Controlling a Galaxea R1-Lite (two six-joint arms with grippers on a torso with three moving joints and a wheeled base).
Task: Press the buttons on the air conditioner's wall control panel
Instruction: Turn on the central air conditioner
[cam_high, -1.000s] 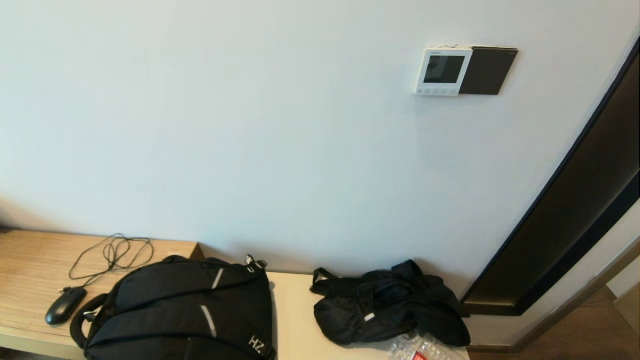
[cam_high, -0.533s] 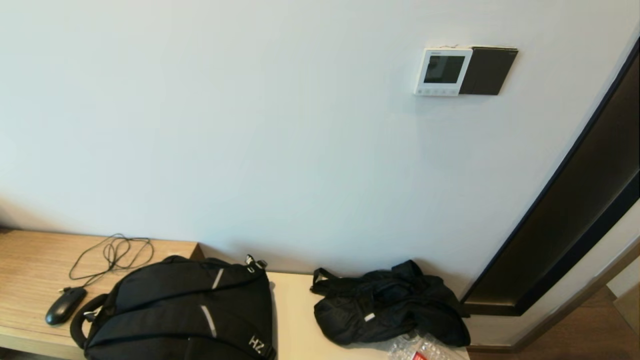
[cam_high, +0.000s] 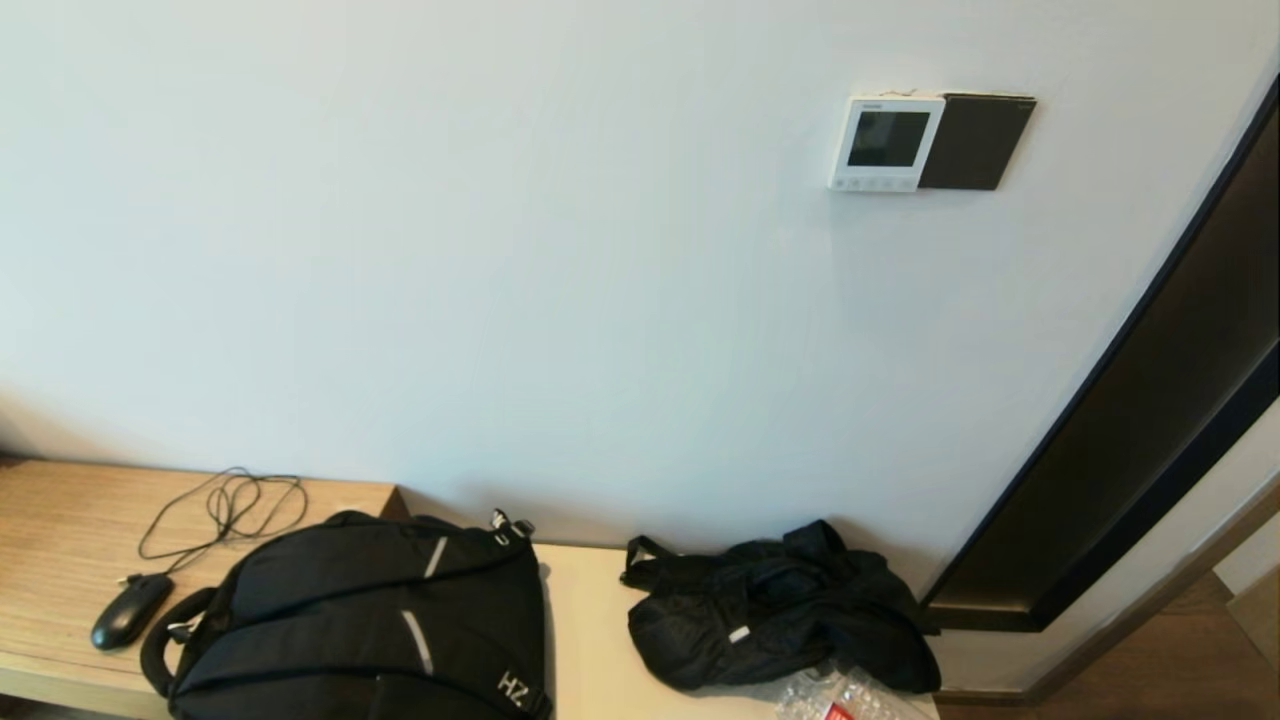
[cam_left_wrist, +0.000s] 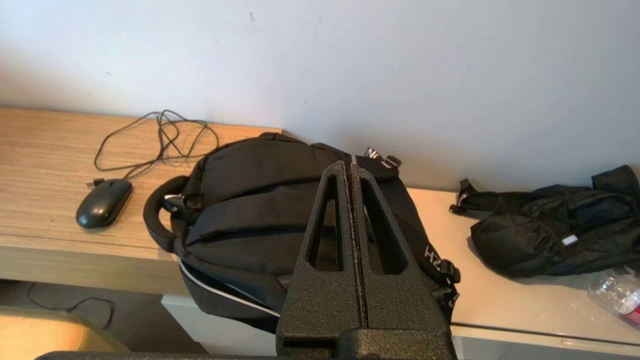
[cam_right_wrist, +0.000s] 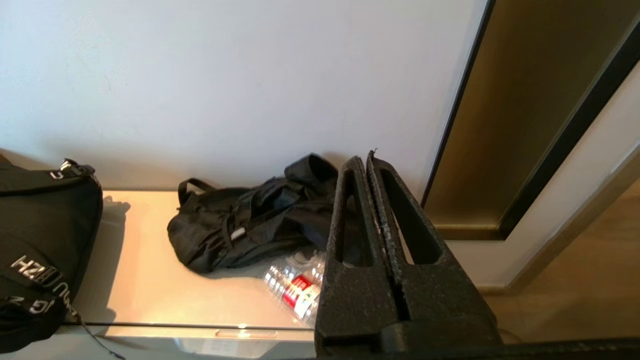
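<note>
Pale wall (cam_high: 500, 250) fills most of the head view. The air conditioner's wall control panel (cam_high: 886, 142) is mounted high on it, toward the robot's right: white square, dark screen (cam_high: 888, 138). The buttons (cam_high: 872, 184) run in a row along its lower edge, too small to tell apart. A dark plate (cam_high: 976, 141) sits on the wall touching the panel's right side. Further right, a dark door frame (cam_high: 1130, 420) runs down diagonally to the wooden floor (cam_high: 1150, 680).

Below the wall is a wood-grain desk (cam_high: 60, 530) on the left and a lower cream shelf (cam_high: 590, 640) beside it. On the desk: a black mouse (cam_high: 130, 610) with its cable (cam_high: 225, 510) looped behind it near the wall. A black backpack (cam_high: 360, 620) lies across the desk edge and the shelf, just right of the mouse. A crumpled black bag (cam_high: 770, 610) sits on the shelf against the wall, apart from the backpack. A clear plastic bottle (cam_high: 840, 695) with a red label lies touching the bag's front edge.

Neither arm shows in the head view. Left gripper (cam_left_wrist: 349, 172) is low, short of the backpack, jaws pressed together, holding nothing. Right gripper (cam_right_wrist: 365, 162) is low near the crumpled bag and bottle, jaws together, empty. Both are well below the panel.
</note>
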